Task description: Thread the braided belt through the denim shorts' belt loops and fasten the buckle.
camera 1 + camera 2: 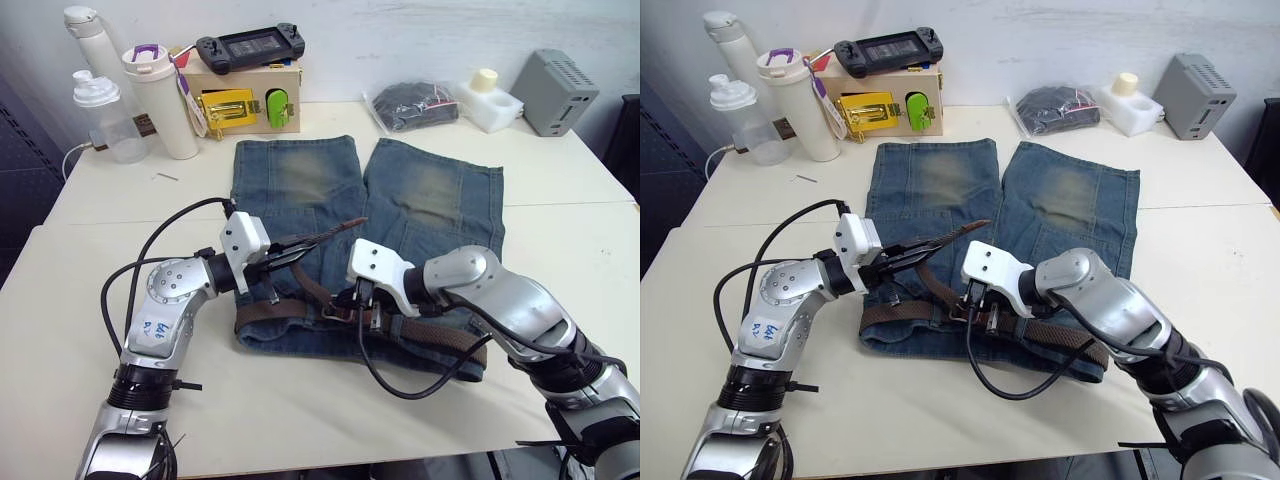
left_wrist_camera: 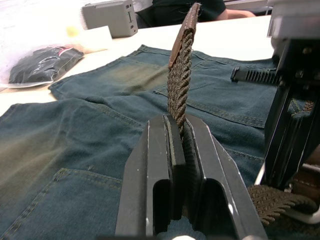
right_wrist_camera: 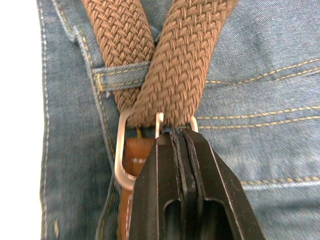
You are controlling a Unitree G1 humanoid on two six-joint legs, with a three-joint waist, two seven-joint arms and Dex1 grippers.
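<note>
Lab test bench, white table (image 1: 90, 190), latch practice box (image 1: 243, 100), handheld controller (image 1: 250, 44)

Bench (image 1: 560, 230): pale cream top, standing against a white wall.
Middle: the denim shorts (image 1: 400, 200) lie flat, legs toward the wall, waistband toward the robot.
Far left corner: a clear shaker bottle (image 1: 100, 115), a white tumbler (image 1: 165, 100), a tall white bottle (image 1: 88, 35).
Far middle: a wooden box (image 1: 245, 100).
Far right: a black bundle in clear plastic (image 1: 412, 104), a white foam block (image 1: 490, 103), a grey box (image 1: 556, 92).

Silver arms, black cables, black jaws.
</note>
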